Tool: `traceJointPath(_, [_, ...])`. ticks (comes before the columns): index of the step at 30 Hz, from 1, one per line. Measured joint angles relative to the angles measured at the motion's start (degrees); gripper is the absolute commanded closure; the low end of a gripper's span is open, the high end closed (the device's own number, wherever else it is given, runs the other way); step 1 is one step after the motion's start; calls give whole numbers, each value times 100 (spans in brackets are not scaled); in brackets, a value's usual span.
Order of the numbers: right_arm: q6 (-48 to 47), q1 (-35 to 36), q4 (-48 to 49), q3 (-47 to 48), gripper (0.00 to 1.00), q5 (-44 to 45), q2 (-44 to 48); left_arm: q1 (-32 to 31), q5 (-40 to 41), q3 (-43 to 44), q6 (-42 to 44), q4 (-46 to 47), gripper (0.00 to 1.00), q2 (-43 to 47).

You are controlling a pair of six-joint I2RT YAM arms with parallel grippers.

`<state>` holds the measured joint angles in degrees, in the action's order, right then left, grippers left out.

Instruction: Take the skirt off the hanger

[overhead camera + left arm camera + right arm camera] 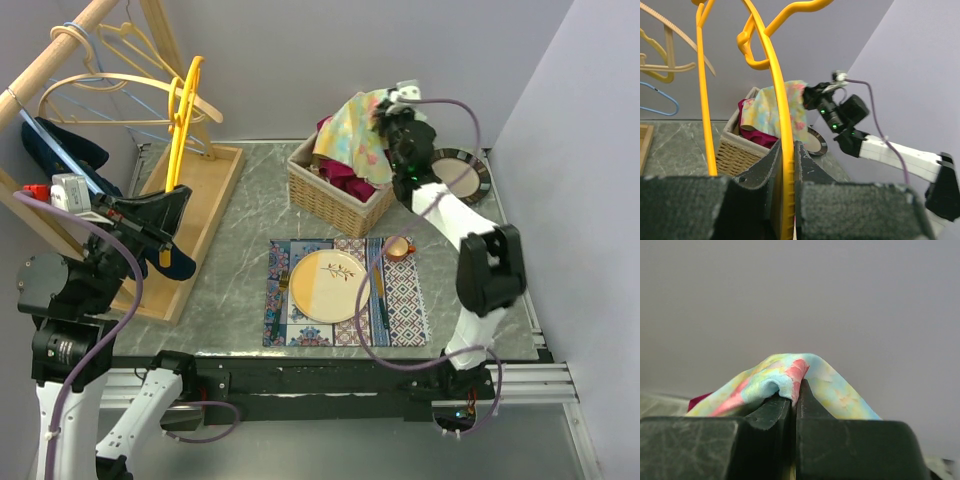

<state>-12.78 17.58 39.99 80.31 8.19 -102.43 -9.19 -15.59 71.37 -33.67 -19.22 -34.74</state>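
My left gripper [176, 193] [786, 150] is shut on the yellow plastic hanger [180, 120] [776, 90], holding it upright over the wooden tray at the left. No cloth hangs on it. The skirt [358, 135] [775, 110] [790, 377], pastel yellow, blue and pink, is lifted above the wicker basket [335, 195] [742, 150] at the back. My right gripper [385, 118] [794, 390] is shut on a fold of the skirt, with the cloth draped over both fingertips.
A wooden rail [55, 60] with beige and blue hangers stands back left. Dark red clothes fill the basket. A patterned placemat [345, 292] carries a yellow plate [330, 285]; a small cup [397, 248] and a dark-rimmed dish [465, 170] sit to the right.
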Motion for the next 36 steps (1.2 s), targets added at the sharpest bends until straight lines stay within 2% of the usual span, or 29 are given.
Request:
traceJointPath(3, [391, 48, -415, 326, 100, -319, -605, 0, 7, -17, 2, 7, 99, -2])
traceJointPath(9, [1934, 133, -951, -496, 97, -330, -750, 0, 98, -44, 0, 28, 99, -101])
traceJointPath(14, [2573, 144, -1781, 238, 94, -94, -1239, 0, 299, -46, -26, 79, 99, -280])
traceJointPath(16, [2695, 144, -2083, 472, 89, 17, -1379, 0, 374, -107, -68, 164, 99, -304])
traceJointPath(20, [2848, 146, -2455, 664, 63, 289, -1467, 0, 627, -144, -175, 229, 99, -330])
traceJointPath(21, [2852, 146, -2494, 660, 49, 319, -1462, -2, 710, -144, -195, 232, 99, -334])
traceJointPath(23, [2839, 146, -2535, 570, 36, 337, -1384, -2, 894, -144, -221, 243, 99, -341])
traceJointPath(24, [2815, 146, -2608, 481, 26, 330, -1276, -2, 984, -144, -251, 247, 99, -339])
traceJointPath(28, [2782, 162, -2863, 348, 2, 249, -817, -2, 1200, -129, -302, 267, 99, -302])
traceJointPath(36, [2723, 188, -3045, -7, 0, 522, 339, 0, 1683, 267, -339, -190, 99, 9])
